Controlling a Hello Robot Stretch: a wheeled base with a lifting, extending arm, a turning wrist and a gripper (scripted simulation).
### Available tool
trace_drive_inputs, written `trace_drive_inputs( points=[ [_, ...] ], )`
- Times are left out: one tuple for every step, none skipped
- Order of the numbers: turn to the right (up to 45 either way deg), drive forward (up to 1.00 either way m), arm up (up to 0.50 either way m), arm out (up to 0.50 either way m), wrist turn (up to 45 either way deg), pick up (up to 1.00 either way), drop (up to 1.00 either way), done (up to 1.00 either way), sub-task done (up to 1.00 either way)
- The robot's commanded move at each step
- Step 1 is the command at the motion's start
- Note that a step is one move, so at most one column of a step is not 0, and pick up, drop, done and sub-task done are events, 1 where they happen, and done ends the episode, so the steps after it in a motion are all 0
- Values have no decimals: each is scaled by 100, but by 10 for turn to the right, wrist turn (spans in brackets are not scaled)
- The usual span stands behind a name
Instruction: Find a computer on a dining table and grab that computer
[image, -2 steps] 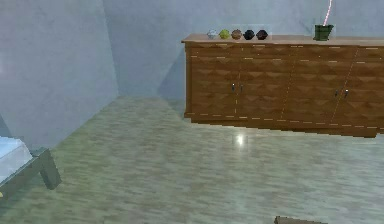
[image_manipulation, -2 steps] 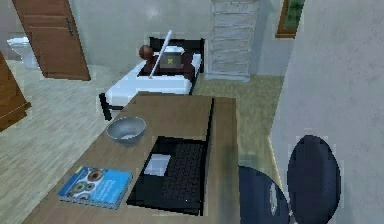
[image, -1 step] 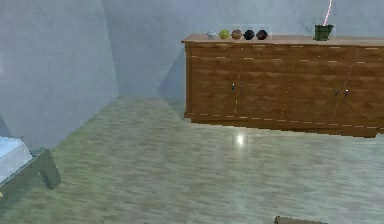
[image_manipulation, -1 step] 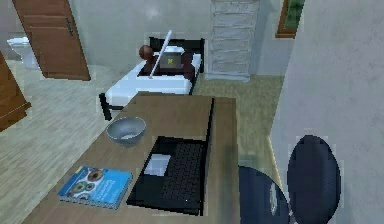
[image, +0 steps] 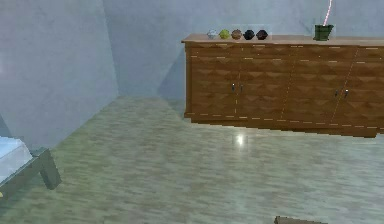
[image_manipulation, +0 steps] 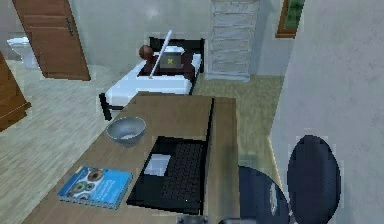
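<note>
A dark laptop (image_manipulation: 174, 172) lies on a wooden table (image_manipulation: 190, 112) in the lower middle of the arm side view, its keyboard facing up. Left of the laptop lies a blue book (image_manipulation: 96, 186). A grey bowl (image_manipulation: 126, 129) stands on the table farther out from the book.
A dark blue office chair (image_manipulation: 312, 178) stands at the table's right. Beyond the table are a bed (image_manipulation: 150, 78) carrying a ball, a bat and a dark box, a white dresser (image_manipulation: 234, 40) and a wooden door (image_manipulation: 52, 38). In the forward view a wooden sideboard (image: 285, 88) lines the far wall, and a bed corner (image: 22, 160) shows at lower left.
</note>
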Motion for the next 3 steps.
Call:
trace_drive_inputs(
  points=[
    [0, 0, 0, 14, 0, 0, 0, 0, 0],
    [0, 0, 0, 0, 450, 0, 0, 0, 0],
    [0, 0, 0, 0, 450, 0, 0, 0, 0]
  ],
)
